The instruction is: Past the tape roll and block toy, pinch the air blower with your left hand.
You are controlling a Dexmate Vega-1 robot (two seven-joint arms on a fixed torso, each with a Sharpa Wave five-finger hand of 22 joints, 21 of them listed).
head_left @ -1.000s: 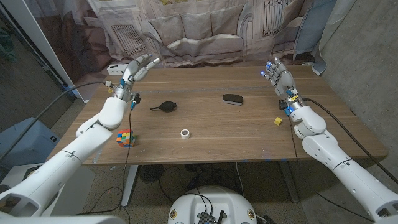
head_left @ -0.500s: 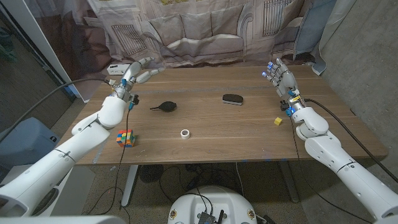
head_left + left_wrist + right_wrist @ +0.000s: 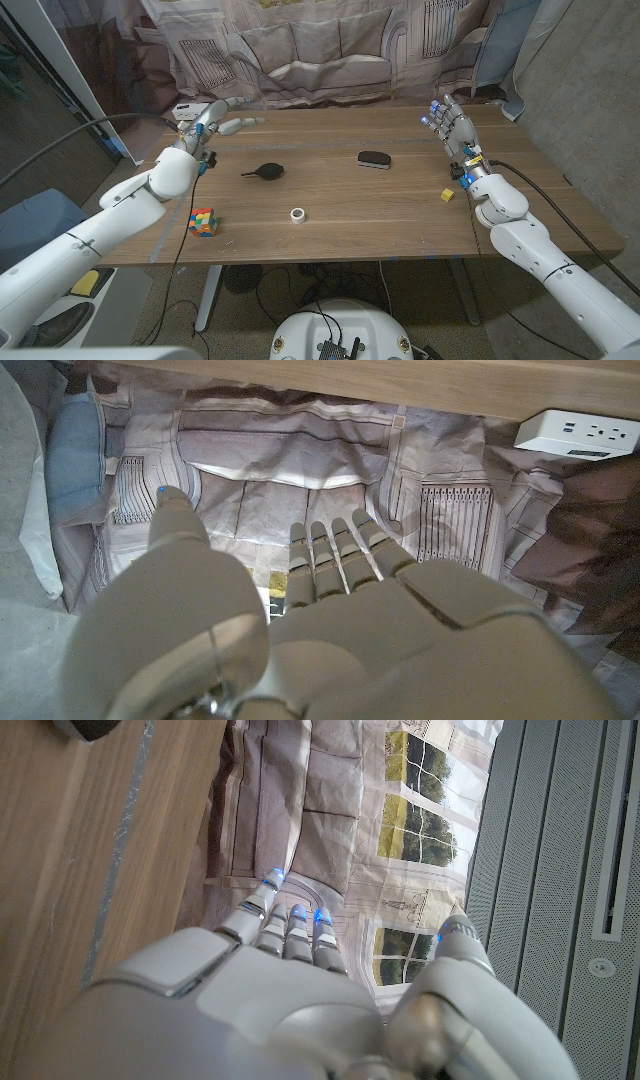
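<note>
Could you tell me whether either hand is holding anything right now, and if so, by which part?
Nothing is held. The left hand and the right hand are both open, and the air blower lies untouched on the table.

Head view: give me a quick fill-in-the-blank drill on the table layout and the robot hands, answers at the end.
1. The air blower lies on the table, and no robot hand ____ it.
2. The multicoloured block toy sits nearest the ____ arm.
3. The white tape roll lies nearer the robot than the ____ air blower.
4. The left robot hand holds ____; the right robot hand is open too.

Answers: touches; left; black; nothing
</note>
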